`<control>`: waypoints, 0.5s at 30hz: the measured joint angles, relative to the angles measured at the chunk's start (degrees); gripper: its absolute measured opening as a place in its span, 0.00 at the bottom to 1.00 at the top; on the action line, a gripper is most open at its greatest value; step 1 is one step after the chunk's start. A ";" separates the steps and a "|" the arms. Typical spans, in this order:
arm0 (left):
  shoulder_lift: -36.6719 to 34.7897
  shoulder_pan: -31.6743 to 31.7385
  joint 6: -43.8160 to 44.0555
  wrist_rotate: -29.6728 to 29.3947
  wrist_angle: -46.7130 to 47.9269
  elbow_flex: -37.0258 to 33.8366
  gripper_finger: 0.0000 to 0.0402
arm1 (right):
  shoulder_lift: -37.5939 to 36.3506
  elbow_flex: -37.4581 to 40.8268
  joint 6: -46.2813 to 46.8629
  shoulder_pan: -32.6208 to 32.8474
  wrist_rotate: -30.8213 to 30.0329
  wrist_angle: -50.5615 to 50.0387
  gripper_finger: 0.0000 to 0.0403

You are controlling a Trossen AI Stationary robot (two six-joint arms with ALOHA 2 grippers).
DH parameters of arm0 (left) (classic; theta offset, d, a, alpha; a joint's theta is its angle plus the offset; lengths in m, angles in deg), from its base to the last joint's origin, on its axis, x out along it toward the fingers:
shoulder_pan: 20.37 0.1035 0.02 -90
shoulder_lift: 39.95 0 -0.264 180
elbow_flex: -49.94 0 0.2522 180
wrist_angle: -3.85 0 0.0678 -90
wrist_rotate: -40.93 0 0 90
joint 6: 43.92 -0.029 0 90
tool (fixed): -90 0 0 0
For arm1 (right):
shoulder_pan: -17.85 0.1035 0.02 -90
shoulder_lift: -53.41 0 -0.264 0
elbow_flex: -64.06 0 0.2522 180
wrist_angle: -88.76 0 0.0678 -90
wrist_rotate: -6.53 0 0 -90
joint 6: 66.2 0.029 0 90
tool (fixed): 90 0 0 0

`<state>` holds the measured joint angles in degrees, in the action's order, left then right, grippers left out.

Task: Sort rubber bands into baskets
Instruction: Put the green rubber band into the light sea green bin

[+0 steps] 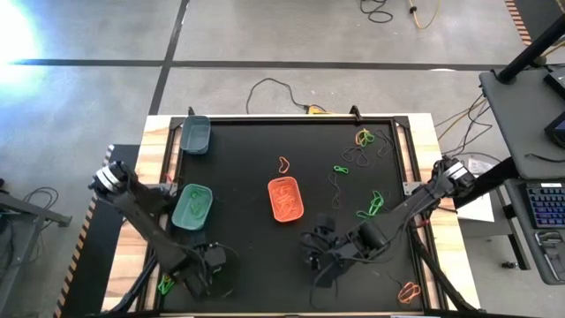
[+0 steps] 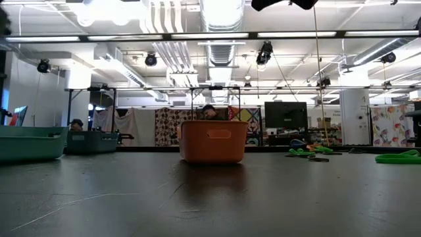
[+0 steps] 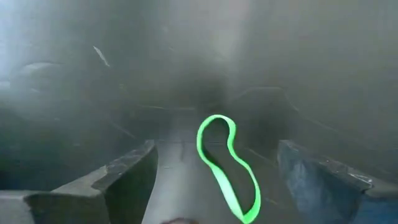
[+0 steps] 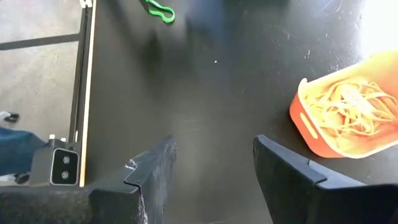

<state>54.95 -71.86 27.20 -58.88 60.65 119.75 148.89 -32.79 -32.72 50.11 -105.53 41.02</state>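
1. Left gripper [image 1: 177, 281]: placed at the near left corner of the table, well left of the orange basket [image 1: 286, 200]; fingers [image 3: 124, 177] spread wide, nothing clasped. One green rubber band [image 3: 227, 167] is seen lying flat on the mat between them, touched by neither finger.
2. Right gripper [image 1: 318, 247]: placed just near-side of the orange basket, slightly to its right; fingers [image 4: 155, 171] parted with bare mat between them, nothing held.
3. Orange basket: set at mid-table, filled with a tangle of pale tan rubber bands [image 4: 351, 112].
4. Light teal basket [image 1: 192, 206]: set left of the orange basket, green bands seen inside.
5. Dark teal basket [image 1: 195, 135]: set far-left of the orange basket, by the table's far edge.
6. Loose orange band [image 1: 284, 164]: laid just beyond the orange basket on its far side.
7. Loose bands, green and dark [image 1: 371, 205]: scattered right of the orange basket, others toward the far right corner.
8. Orange band [image 1: 408, 291]: laid near the right near corner, well apart from the orange basket.
9. Black mat [image 1: 247, 256]: covers the table under all items.
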 joint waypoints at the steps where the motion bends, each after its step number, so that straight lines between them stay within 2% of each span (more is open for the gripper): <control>1: 1.25 -0.24 0.35 0.05 0.08 0.25 0.77 | 0.00 0.00 0.11 0.14 -0.02 0.03 0.51; 7: 5.50 -0.49 4.15 0.11 -0.95 0.51 0.75 | -0.02 0.00 0.54 0.53 0.00 0.02 0.51; 10: 6.51 -0.45 5.01 1.77 -2.07 0.54 0.70 | -0.04 0.00 0.20 0.49 0.00 0.01 0.51; 12: 7.02 -0.43 6.56 2.88 -1.99 0.66 0.65 | -0.04 0.00 -0.09 0.49 -0.02 0.00 0.51; 15: 7.18 -0.53 9.02 3.24 -2.04 0.70 0.50 | -0.07 0.00 -0.35 0.49 -0.02 -0.06 0.51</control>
<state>62.13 -72.40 36.23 -55.64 58.61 120.45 148.82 -32.79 -33.07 50.60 -105.55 40.96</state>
